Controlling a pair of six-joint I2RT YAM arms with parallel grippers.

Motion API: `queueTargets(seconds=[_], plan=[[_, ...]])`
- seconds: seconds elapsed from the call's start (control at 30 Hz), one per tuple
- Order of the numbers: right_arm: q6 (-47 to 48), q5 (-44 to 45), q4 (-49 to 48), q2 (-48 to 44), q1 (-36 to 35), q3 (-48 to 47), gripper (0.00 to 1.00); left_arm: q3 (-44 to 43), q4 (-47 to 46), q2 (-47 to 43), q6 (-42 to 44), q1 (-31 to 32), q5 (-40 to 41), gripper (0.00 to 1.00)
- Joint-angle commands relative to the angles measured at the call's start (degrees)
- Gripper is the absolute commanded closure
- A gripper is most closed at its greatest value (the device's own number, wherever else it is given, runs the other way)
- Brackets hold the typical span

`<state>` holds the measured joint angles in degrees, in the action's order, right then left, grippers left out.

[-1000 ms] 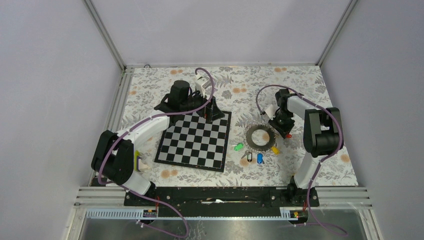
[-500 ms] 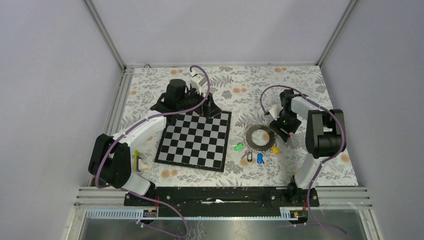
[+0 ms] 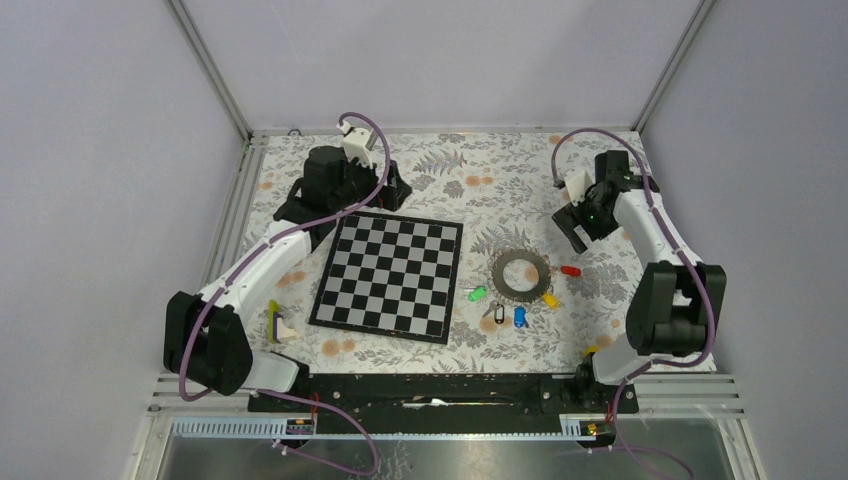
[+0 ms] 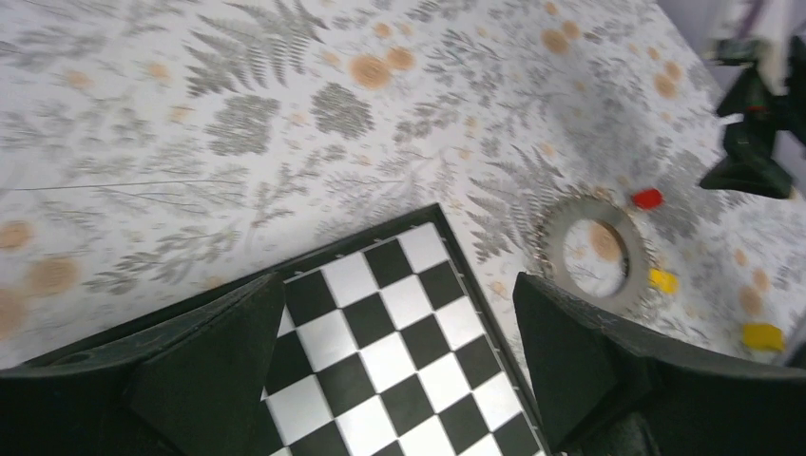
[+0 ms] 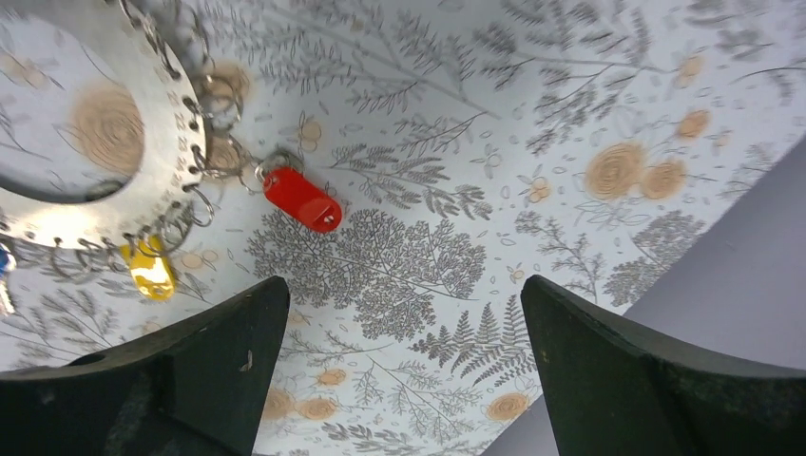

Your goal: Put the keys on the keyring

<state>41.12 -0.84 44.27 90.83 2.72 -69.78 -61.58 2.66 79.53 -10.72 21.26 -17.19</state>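
**A:** Where is the ring?

**B:** The large flat grey metal keyring point(image 3: 501, 272) lies flat on the fern-and-flower patterned tabletop point(image 3: 600, 160). It is just beside the right edge of the black-and-white chessboard point(image 3: 390, 275), about level with the middle of that edge.

**A:** And the keys?

**B:** All are to the right of the board. The small key with the green plastic tag point(image 3: 478, 294) lies nearest the board's right edge. The blue-tagged key point(image 3: 520, 316) and the yellow-tagged key point(image 3: 550, 299) lie farther right, toward the near side. The red-tagged key point(image 5: 302, 199) is farthest from the board. Its small wire loop touches the little loops along the keyring's rim, but I cannot tell whether it is threaded through.

**A:** What is the right pincer doing?

**B:** The right gripper point(image 5: 404, 285) hangs above the tabletop well to the right of the board, out past the red tag. Its two black fingers are spread wide with nothing between them.

**A:** And the left?

**B:** The left gripper point(image 4: 397, 285) hovers just beyond the board's far edge. Its fingers are spread just as wide and hold nothing. Its camera looks over the board's far right corner, with the keyring in sight beyond it.
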Motion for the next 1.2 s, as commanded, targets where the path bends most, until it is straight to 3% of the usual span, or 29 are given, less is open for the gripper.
queueTargets(seconds=[0.0, 0.17, 0.4, 0.67, 0.87, 1.17], plan=[[-6.8, -3.7, -1.4, -6.3, 0.0, -4.0, 0.0, -4.7, 2.0, -4.3, 6.6, -0.4, 8.9, 0.01], [-12.2, -1.6, -5.4, -11.9, 0.0, -4.1, 0.0, -4.6, 4.0, -7.8, 12.0, -0.7, 14.4, 0.01], [-24.4, 0.2, -18.2, -25.1, 0.0, 2.1, 0.0, 0.5, 5.2, -13.9, 11.4, -5.2, 14.0, 0.01], [-31.5, -9.1, -27.4, -35.3, 0.0, 12.5, 0.0, 4.6, 8.5, -20.8, 11.5, -7.4, 16.2, 0.01], [-34.9, -17.9, -33.8, -39.8, 0.0, 19.3, 0.0, 17.1, 0.4, -29.8, 11.6, -7.6, 19.8, 0.01], [-38.8, -24.2, -34.8, -42.2, 0.3, 22.0, 0.0, 23.5, -2.4, -35.0, 8.6, -8.1, 20.5, 0.01]])
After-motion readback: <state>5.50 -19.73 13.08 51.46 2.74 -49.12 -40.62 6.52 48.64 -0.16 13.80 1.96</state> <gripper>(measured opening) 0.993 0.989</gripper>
